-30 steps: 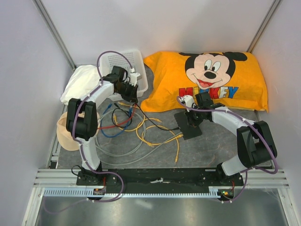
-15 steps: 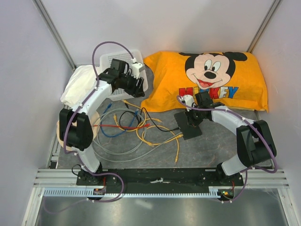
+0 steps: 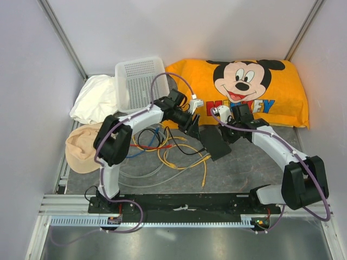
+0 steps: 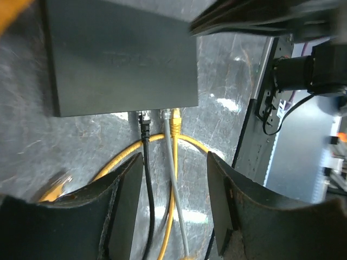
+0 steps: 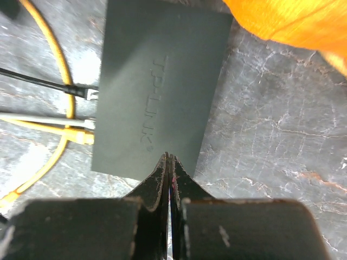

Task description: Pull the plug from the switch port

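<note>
The switch is a flat black box on the grey mat. In the left wrist view the switch fills the top, with a black plug, a grey plug and a yellow plug seated side by side in its near edge. My left gripper is open, its jaws in the air above the switch's cable side, not yet around the three cables, touching none. My right gripper is shut and empty, its tips at the edge of the switch opposite its left-hand plugs.
A tangle of yellow, blue, red, black and grey cables lies left of the switch. An orange Mickey pillow lies behind it, a white basket, white cloth and tan cap at the left. The arms' base rail runs along the front.
My left arm has swung right from the white basket to the switch's cable side. My right arm has shifted slightly right, still at the switch.
</note>
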